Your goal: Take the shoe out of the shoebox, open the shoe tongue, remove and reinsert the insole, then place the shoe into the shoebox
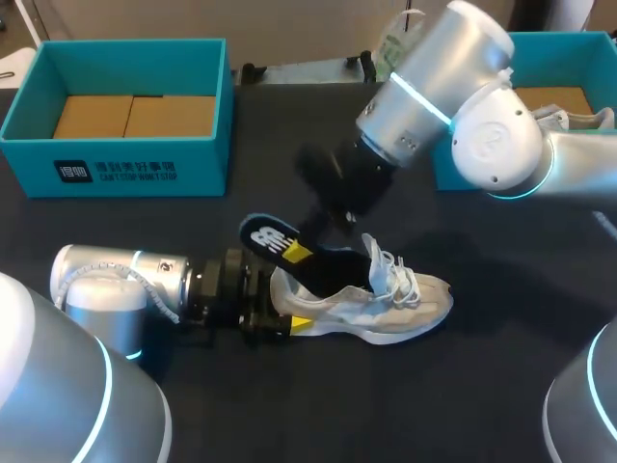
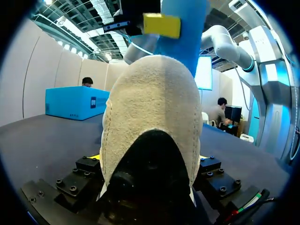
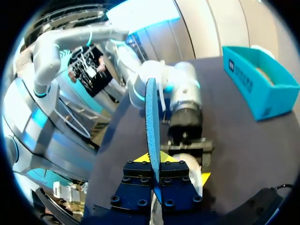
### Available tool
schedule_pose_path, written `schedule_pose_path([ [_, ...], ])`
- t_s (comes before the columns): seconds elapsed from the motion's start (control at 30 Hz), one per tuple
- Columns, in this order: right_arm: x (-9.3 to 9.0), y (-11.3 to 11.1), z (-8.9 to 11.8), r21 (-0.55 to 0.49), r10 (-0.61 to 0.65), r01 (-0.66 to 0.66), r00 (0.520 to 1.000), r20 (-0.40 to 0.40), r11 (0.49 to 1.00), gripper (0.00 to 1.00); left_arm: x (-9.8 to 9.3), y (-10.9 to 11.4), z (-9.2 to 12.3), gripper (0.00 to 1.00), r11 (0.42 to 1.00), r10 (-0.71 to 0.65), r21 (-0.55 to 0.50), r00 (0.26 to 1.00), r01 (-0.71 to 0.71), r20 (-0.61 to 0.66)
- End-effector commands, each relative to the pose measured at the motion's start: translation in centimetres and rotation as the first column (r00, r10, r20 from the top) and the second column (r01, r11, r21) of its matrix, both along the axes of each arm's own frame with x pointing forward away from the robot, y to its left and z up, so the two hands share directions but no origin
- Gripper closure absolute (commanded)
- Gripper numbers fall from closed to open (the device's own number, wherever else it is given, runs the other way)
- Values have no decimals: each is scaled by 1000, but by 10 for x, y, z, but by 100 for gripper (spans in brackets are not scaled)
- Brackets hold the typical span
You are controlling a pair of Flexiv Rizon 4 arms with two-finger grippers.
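The desk (image 1: 386, 405) is covered in a dark, matte surface. A teal shoebox (image 1: 125, 159) stands open at its far left, with a brown cardboard floor and black print on its front wall. A second teal shoebox (image 1: 564, 43) stands at the far right, partly hidden behind the right arm, and part of another pale shoe (image 1: 578, 118) shows inside it.

The shoe (image 1: 386, 299) is out of both boxes. It sits upright on its sole near the middle of the desk, heel toward the left arm and toe pointing right. It is a pale grey-beige suede sneaker with a white sole and white laces. Its tongue stands up and forward, leaving the mouth open.

The left gripper (image 1: 280, 304) lies low along the desk and is clenched on the heel. In the left wrist view the suede heel (image 2: 150, 122) fills the space between its fingers.

The insole (image 1: 270, 239) is black on top with a white logo and blue underneath. It slants up and back out of the shoe's mouth, with its front end inside. The right gripper (image 1: 304, 251) reaches down from the far right and pinches the insole near its heel end. In the right wrist view the insole (image 3: 151, 122) stands edge-on between the two yellow tips.
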State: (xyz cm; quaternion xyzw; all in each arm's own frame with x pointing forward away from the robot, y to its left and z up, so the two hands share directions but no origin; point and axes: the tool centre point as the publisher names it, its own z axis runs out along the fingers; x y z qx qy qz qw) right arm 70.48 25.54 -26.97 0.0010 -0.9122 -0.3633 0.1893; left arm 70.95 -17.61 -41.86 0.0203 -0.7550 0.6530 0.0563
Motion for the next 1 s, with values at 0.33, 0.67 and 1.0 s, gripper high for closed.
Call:
schedule_pose_path([
  [0.33,5,8,99,168,-15,2,997,71,986,100,0,-1,-1,100,1000,2,-1,1000,-2,0],
  [0.67,5,8,99,168,-15,2,997,71,986,100,0,-1,-1,100,1000,2,-1,1000,-2,0],
  [1.0,-5,0,159,238,-15,-8,995,97,971,100,0,-1,-1,100,1000,2,-1,1000,-2,0],
])
